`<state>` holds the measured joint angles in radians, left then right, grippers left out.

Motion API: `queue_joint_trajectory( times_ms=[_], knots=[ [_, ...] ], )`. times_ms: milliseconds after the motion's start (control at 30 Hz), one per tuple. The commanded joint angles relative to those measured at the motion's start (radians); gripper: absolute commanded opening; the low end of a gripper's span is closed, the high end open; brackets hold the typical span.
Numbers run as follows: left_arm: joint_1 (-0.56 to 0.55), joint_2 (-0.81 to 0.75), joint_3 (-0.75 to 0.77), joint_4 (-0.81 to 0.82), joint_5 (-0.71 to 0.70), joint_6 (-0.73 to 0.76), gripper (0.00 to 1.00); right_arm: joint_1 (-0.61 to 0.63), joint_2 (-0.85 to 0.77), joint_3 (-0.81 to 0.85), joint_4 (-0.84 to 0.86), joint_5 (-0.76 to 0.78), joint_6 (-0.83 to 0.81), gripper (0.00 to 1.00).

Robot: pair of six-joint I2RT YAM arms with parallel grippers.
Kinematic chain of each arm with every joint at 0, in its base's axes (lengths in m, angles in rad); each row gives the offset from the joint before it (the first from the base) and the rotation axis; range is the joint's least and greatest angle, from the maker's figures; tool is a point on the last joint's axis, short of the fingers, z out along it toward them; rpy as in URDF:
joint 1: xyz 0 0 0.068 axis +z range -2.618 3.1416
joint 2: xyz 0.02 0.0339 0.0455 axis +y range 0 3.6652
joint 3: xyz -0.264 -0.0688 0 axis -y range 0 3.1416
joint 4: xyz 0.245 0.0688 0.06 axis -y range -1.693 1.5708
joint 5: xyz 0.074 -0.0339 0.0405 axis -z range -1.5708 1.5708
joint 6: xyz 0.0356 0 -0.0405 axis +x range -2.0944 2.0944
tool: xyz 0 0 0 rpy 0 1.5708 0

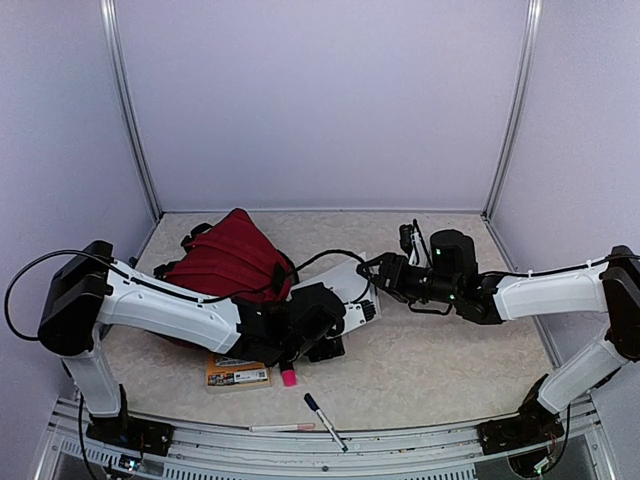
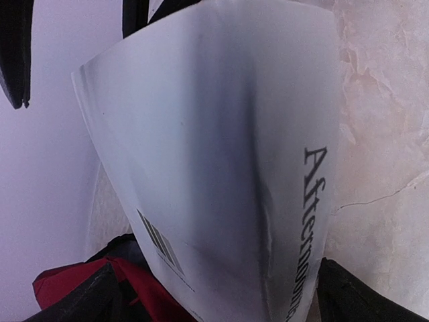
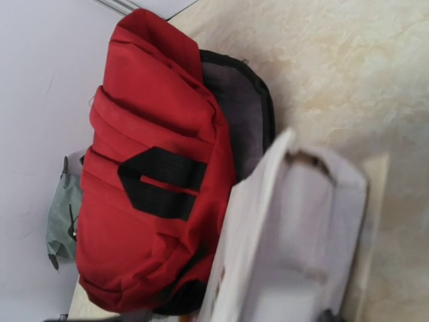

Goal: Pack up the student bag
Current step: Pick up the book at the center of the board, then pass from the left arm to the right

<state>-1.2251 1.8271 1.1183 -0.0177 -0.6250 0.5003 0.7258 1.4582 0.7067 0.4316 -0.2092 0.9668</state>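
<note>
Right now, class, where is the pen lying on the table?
In the top view the pen lies at the near edge of the table, roughly midway between the arm bases, just right of the small pink block.

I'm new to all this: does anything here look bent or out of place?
Yes: the white book beside the bag is bowed rather than flat, with a wrinkle running beside its printed title.
</note>
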Motion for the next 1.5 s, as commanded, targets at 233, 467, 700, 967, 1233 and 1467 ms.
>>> queue_joint_trajectory(
  times_ms=[233, 467, 700, 967, 1233, 1467],
  knots=[
    [0.016, 0.06, -0.105, 0.181, -0.016, 0.068, 0.99, 0.02, 0.022, 0.024, 0.007, -0.085, 0.064, 0.76],
    [0.006, 0.045, -0.193, 0.442, -0.137, 0.093, 0.93, 0.02, 0.036, 0.052, -0.002, -0.085, 0.066, 0.76],
    [-0.011, 0.012, -0.239, 0.508, -0.142, 0.085, 0.57, 0.02, 0.011, 0.13, -0.235, -0.026, -0.005, 0.76],
    [-0.002, 0.003, -0.238, 0.504, -0.132, 0.05, 0.4, 0.018, -0.084, 0.225, -0.542, 0.122, -0.088, 0.84],
    [0.0, 0.0, -0.247, 0.516, -0.129, 0.044, 0.38, -0.038, -0.16, 0.051, -0.458, 0.033, 0.03, 1.0],
    [0.0, 0.001, -0.243, 0.512, -0.128, 0.053, 0.38, -0.046, 0.016, 0.139, -0.317, -0.145, 0.03, 1.0]
  ],
)
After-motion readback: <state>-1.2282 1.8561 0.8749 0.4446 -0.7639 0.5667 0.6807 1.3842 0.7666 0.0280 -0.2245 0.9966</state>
